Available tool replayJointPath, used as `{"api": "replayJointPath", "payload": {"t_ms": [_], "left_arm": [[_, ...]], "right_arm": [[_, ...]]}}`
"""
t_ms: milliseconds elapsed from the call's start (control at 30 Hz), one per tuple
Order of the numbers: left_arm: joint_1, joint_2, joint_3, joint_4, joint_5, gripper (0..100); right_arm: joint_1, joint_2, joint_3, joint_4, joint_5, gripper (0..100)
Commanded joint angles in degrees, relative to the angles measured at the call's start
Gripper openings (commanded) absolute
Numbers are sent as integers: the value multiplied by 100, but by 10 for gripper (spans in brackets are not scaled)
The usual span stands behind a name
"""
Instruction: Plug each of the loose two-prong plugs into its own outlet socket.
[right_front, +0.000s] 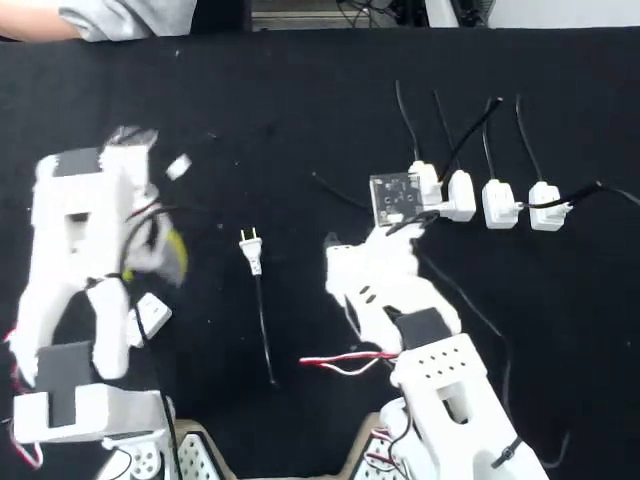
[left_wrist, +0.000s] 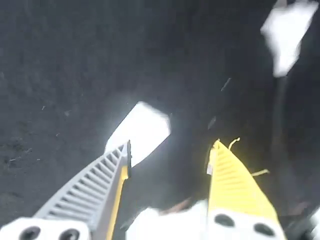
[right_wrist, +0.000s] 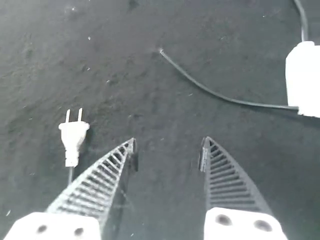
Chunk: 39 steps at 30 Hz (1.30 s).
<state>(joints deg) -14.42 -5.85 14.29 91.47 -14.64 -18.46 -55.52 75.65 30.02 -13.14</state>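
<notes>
Presently the right pincer (right_wrist: 167, 150) stands partly open above the dark surface (right_wrist: 150, 100), holding nothing. Between the two arms, apart from this pincer, lies a loose two-prong plug (right_wrist: 73, 134). It is flat, with its prongs toward the far side and its cord trailing back to the near edge. The left pincer (left_wrist: 170, 150) is likewise spread and empty. A white piece (left_wrist: 142, 127) sits just past its grey finger (left_wrist: 95, 185); I cannot tell what that piece is.

Several things could go wrong, as I judge it. The plug is small and lies flat, so a closing pincer could catch only an edge and flick it aside. It could also grip the plug skewed, so that the prongs would not line up with the slots. The trailing cord may drag and twist the plug during a carry. A thin loose cord (right_wrist: 210, 90) runs out from a socket block, with its free end between the plug and the sockets, and it could snag. Pushing on a block that lies free could simply shove it along.

The only holders are the outlet sockets (right_front: 498, 203), four white blocks in a row at the far side and a loose one by the left pincer. Those in the row lie well apart from the plug, and each has a dark lead. Whether any already holds a plug I cannot tell.
</notes>
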Motion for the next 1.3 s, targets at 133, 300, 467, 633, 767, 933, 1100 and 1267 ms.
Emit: {"api": "replayJointPath", "payload": {"t_ms": [133, 300, 467, 633, 767, 933, 1100, 1267], "left_arm": [[-1323, -308, 1560, -870, -2699, 252], [-1437, -615, 2404, -1723, -3947, 257], [-1393, -651, 2888, -2664, -4343, 257], [-1385, -712, 3407, -3613, -4308, 253], [-1059, -712, 3407, -3437, -4343, 167], [-778, -897, 2510, -2462, -4791, 57], [-180, -993, 1332, -1389, -6338, 30], [479, -993, 1508, -2312, -7042, 30]], "right_arm": [[-264, -163, -40, -123, -9, 194], [-255, -163, -40, -123, -9, 194], [-264, -163, -40, -123, 0, 194], [-264, -163, -40, -123, 0, 194], [-264, -163, -31, -123, 0, 194], [-246, -163, 84, -316, 0, 194], [-255, -163, 127, -396, 0, 194], [-246, -163, 136, -396, 0, 194]]}}
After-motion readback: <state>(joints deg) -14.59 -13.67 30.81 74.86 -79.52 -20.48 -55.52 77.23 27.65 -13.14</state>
